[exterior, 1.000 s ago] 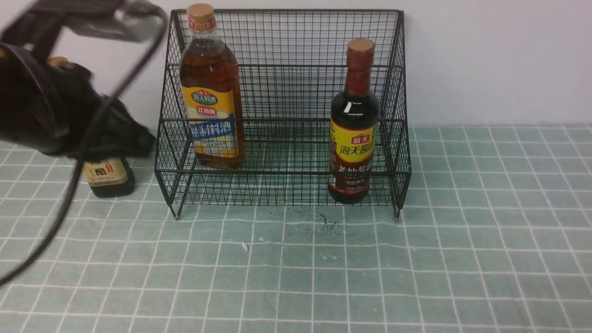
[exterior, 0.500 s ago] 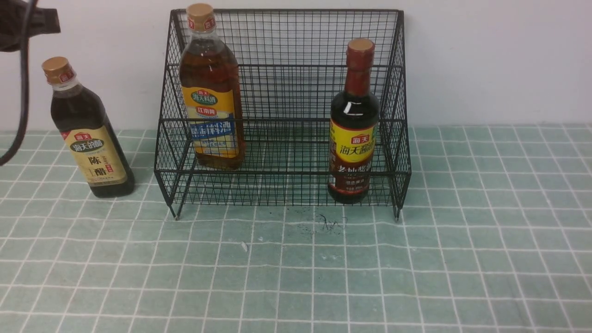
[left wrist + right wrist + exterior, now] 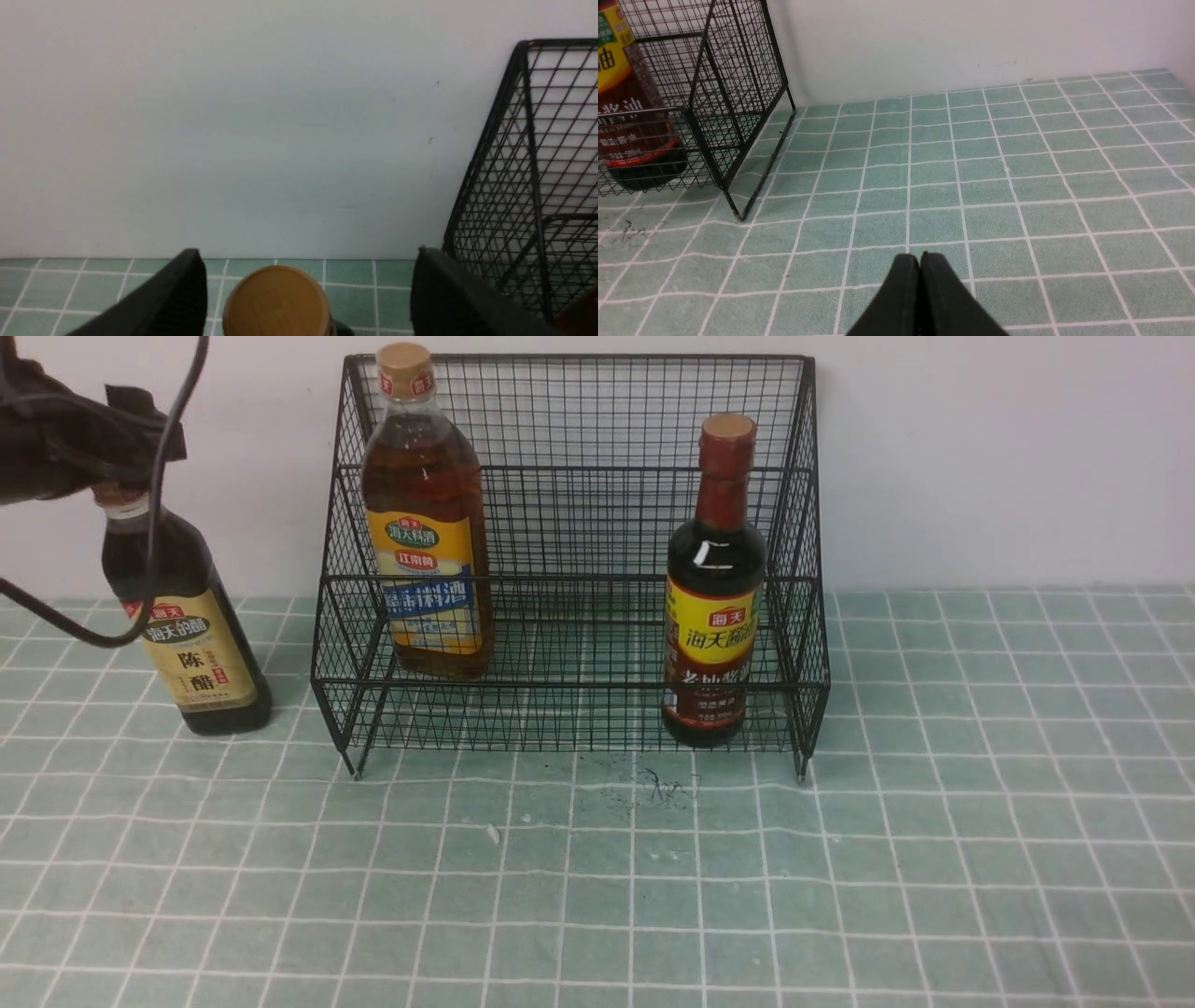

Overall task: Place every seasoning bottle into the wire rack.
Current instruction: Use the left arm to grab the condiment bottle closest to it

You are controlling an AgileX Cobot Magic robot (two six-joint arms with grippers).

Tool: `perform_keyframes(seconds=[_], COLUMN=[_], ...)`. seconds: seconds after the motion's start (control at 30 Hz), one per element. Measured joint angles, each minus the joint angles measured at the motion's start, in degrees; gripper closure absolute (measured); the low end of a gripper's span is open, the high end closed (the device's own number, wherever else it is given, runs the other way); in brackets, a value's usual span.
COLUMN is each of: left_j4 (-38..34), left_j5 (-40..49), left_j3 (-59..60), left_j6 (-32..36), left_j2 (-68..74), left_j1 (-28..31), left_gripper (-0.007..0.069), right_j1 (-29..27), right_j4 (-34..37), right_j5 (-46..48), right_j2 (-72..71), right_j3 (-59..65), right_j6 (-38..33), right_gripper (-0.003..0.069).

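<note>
We see the left gripper (image 3: 308, 255) poised over the dark bottle with the beige label (image 3: 191, 644), its jaws spread wide on either side of the tan cap (image 3: 275, 301) with a clear gap each way, so it grips nothing. That bottle stands upright on the green checked tablecloth (image 3: 653, 896), outside the wire rack (image 3: 579, 523) and just beside its left wall, long axis vertical, neck and cap pointing up, label turned toward the front camera. Inside the rack, the amber bottle (image 3: 425, 523) stands upright at the left, set further back and higher, cap up. The slim-necked dark bottle (image 3: 714, 616) stands upright at the right on the lower front tier, also cap up with its label facing forward. The right gripper (image 3: 920, 256) hangs above bare cloth to the right of the rack, fingers pressed together and empty.
</note>
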Motion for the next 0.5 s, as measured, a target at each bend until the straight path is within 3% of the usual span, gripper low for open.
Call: perform_keyframes(seconds=[0.2,0.27,0.4,0.5], left_j4=[0.0,0.0,0.0,0.0], left_j5=[-0.1,-0.1,-0.1,1.0], left_j3=[0.0,0.0,0.0,0.1], left_j6=[0.0,0.0,0.1,0.5], left_j2=[3.2,3.9,4.2,3.4], left_j1=[0.0,0.0,0.1,0.2], left_gripper=[0.0099,0.0137,0.0308,0.0302], right_j1=[0.0,0.0,0.0,0.0], right_j4=[0.0,0.0,0.0,0.0], right_j5=[0.0,0.0,0.0,0.0], right_j2=[0.0,0.0,0.0,0.0], right_j3=[0.0,0.0,0.0,0.0], right_j6=[0.0,0.0,0.0,0.0], right_gripper=[0.0673,0.0673,0.0673,0.0673])
